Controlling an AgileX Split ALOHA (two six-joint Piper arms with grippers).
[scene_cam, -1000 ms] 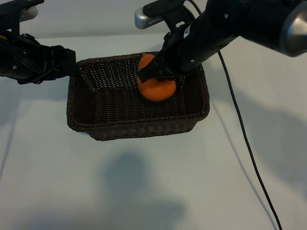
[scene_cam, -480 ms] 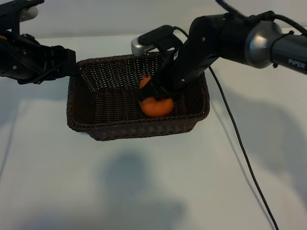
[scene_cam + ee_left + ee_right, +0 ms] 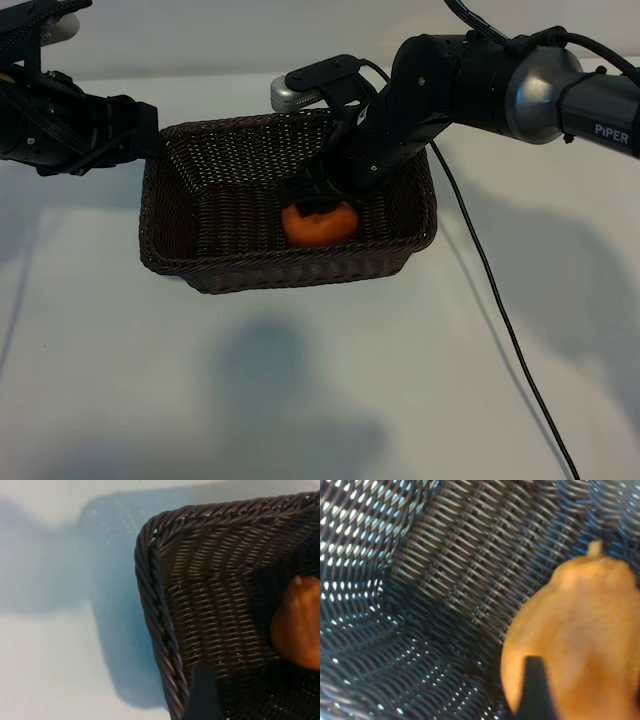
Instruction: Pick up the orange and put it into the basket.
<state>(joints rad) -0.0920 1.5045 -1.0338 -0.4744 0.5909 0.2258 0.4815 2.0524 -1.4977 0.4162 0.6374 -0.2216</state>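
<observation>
The orange [image 3: 318, 226] lies on the floor of the dark woven basket [image 3: 290, 275], towards its right end. My right gripper [image 3: 322, 200] hangs just over the orange, jaws spread wide. In the right wrist view one dark finger [image 3: 535, 690] stands in front of the orange [image 3: 580, 625], with basket weave [image 3: 445, 570] behind. My left gripper [image 3: 150, 140] stays at the basket's far left corner, open. One of its fingers [image 3: 202, 695] sits just inside the braided rim [image 3: 155, 610], and the orange [image 3: 300, 630] shows farther in.
The basket stands on a white table [image 3: 300, 400]. A black cable [image 3: 500, 300] runs from the right arm across the table to the front right. Arm shadows fall on the tabletop in front of the basket.
The right arm has lowered the orange from above the rim to the basket floor, and its jaws have spread apart. The left arm has not moved.
</observation>
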